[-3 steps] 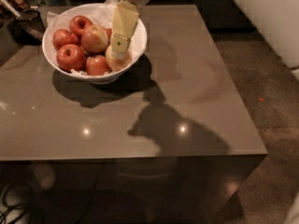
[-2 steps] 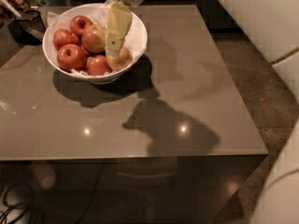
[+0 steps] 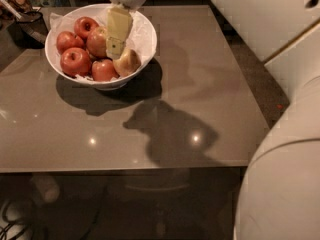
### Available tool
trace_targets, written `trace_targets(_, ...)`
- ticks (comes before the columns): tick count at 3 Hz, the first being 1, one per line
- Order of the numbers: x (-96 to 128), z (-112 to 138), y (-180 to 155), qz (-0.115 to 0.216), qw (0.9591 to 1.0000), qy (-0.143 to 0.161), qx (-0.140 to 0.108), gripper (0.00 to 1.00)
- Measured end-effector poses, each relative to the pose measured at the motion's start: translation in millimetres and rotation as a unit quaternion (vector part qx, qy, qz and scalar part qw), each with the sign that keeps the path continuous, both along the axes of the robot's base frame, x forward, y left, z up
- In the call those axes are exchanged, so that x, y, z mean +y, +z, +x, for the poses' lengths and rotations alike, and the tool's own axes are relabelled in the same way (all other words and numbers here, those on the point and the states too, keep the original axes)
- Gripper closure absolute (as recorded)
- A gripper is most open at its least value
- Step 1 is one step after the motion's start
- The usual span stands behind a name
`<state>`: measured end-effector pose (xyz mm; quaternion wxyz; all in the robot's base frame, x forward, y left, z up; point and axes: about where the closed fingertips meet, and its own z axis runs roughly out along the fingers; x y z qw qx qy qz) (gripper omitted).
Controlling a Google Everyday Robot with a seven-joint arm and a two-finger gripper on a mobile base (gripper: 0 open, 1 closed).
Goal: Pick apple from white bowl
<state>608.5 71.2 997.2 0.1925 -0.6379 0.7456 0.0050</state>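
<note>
Glossy grey-brown table (image 3: 215, 64) fills most of your view, and the white bowl (image 3: 151, 39) stands near its far left corner. Your gripper (image 3: 115, 53) comes down into the bowl from the far edge, with its tip just beside the apple (image 3: 128, 62). You cannot tell if it is wide or narrow. The apple lies against the bowl's wall on the side facing the table's right edge, next to the red apples (image 3: 75, 61). White paper (image 3: 142, 31) lines the bowl.
</note>
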Motion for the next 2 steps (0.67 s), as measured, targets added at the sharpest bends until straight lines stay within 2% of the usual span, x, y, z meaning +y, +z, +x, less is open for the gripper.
trace_targets(2,4.6,6.8,-25.1,0.014,0.9994,-0.005,0.032,0.13)
